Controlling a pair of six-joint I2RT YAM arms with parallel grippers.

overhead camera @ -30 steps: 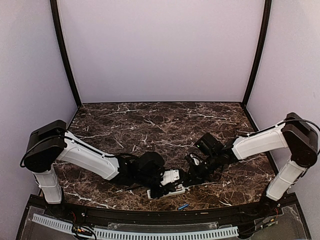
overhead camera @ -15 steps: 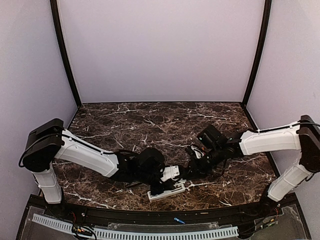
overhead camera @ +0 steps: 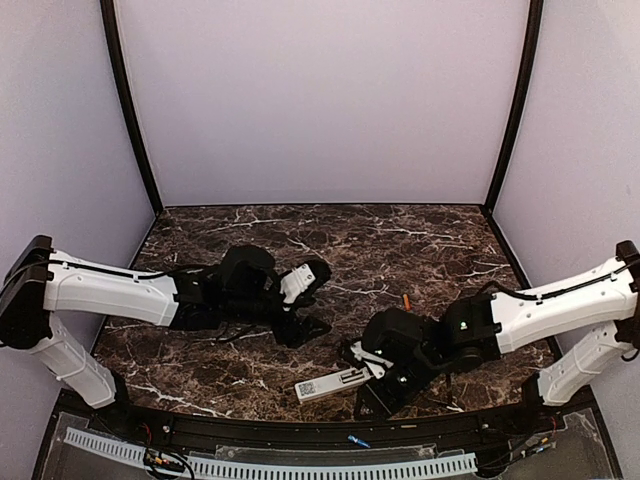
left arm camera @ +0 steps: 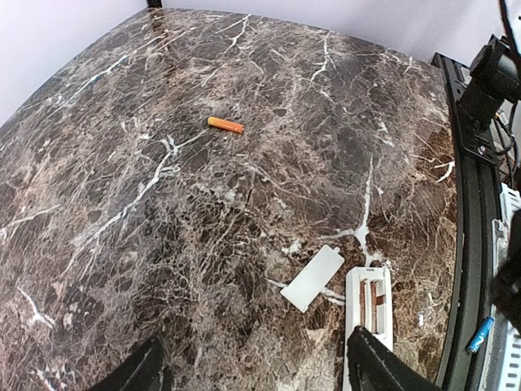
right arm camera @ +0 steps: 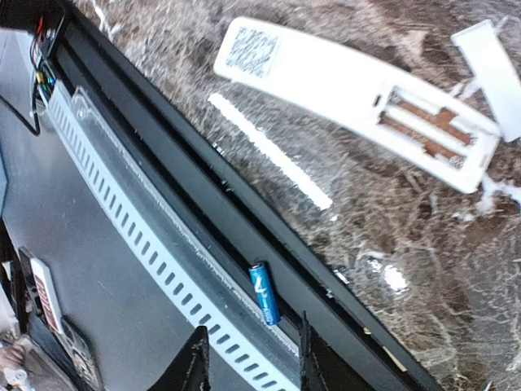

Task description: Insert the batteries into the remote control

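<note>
My left arm (overhead camera: 110,295) reaches low from the left edge of the worktop (overhead camera: 400,240) toward its middle. The left gripper (overhead camera: 316,300) hangs above the surface, jaws spread wide and holding nothing. My right arm (overhead camera: 560,310) stretches in from the right edge, wrist bent down. The right gripper (overhead camera: 372,400) is over the front edge, jaws partly apart and empty.

The left arm (overhead camera: 110,290) and right arm (overhead camera: 560,310) have smooth white shells. Behind the jaws the wrists are bulky and black; a thin black cable (overhead camera: 545,291) trails along each shell.
</note>
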